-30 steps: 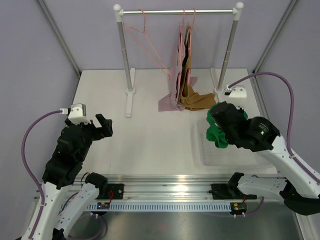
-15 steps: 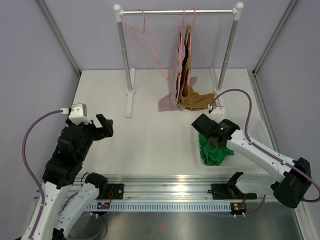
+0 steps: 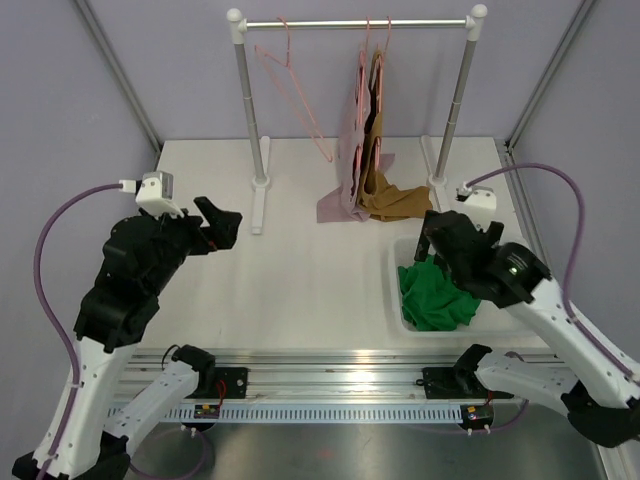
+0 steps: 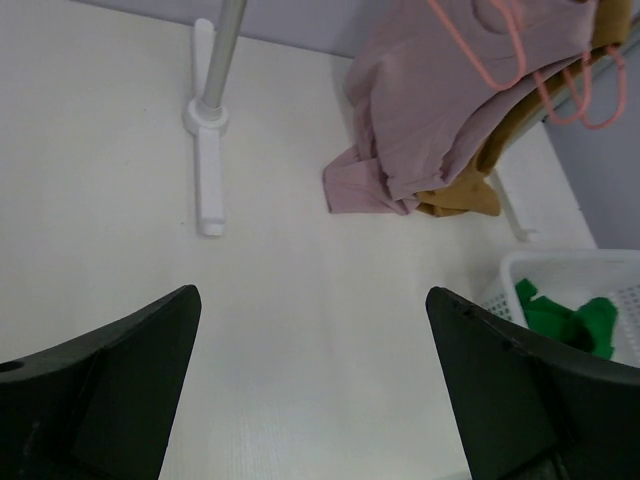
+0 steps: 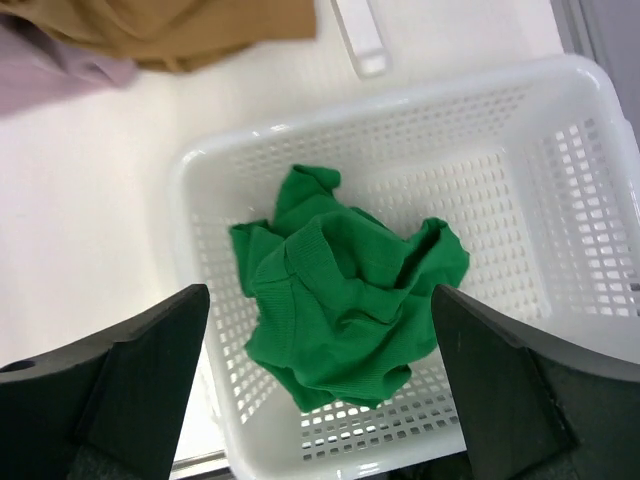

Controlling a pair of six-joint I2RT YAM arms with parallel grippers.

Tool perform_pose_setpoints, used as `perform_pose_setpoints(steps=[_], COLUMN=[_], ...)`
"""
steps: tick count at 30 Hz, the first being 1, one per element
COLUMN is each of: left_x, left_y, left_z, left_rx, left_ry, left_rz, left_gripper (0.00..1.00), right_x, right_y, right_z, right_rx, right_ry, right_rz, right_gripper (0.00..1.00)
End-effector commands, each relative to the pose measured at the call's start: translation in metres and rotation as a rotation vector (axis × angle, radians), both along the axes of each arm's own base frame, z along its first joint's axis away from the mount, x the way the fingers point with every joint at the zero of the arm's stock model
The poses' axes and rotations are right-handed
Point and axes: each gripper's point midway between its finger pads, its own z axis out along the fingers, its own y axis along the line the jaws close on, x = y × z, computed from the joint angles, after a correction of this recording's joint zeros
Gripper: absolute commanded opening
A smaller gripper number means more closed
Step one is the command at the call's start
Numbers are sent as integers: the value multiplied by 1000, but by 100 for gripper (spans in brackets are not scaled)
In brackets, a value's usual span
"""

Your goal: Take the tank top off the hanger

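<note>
Tank top [image 5: 345,300]: green, crumpled, inside basket [image 5: 400,100] at near right.
Right gripper [image 5: 320,290]: fingers spread, holding nothing, above the tank top.
Left gripper [image 4: 312,292]: spread, holding nothing, over table [image 4: 300,330] at left.
Rack [image 3: 355,22]: far; 1 bare pink hanger [image 3: 290,85], pink garment [image 3: 355,130] and tan garment [image 3: 390,200] hung to its right.

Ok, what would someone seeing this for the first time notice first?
Most likely the bright green garment, crumpled in the white basket on the table's right side, directly under the open right hand. Next comes the clothes rack at the back. A pink garment and a tan garment hang there together, their hems trailing on the table, with a bare pink hanger to their left.
</note>
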Motion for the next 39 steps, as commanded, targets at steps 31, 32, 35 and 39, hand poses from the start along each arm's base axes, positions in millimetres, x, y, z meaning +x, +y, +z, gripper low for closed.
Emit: perform_pose_setpoints(steps=[31, 32, 35, 39], left_x=[252, 260, 275, 286], left_y=[-252, -252, -256, -262], left_z=[135, 127, 114, 108], left_rx=[125, 129, 122, 134], left_ry=[-344, -335, -327, -338], left_rz=[-98, -87, -100, -111], left_gripper=[75, 73, 65, 55], right_x=[-58, -59, -63, -63], right_y=[61, 63, 72, 73], right_z=[58, 56, 47, 44], right_rx=[589, 597, 614, 609], right_ry=[-225, -218, -183, -174], right_rz=[459, 463, 497, 508], right_gripper=[88, 87, 86, 85])
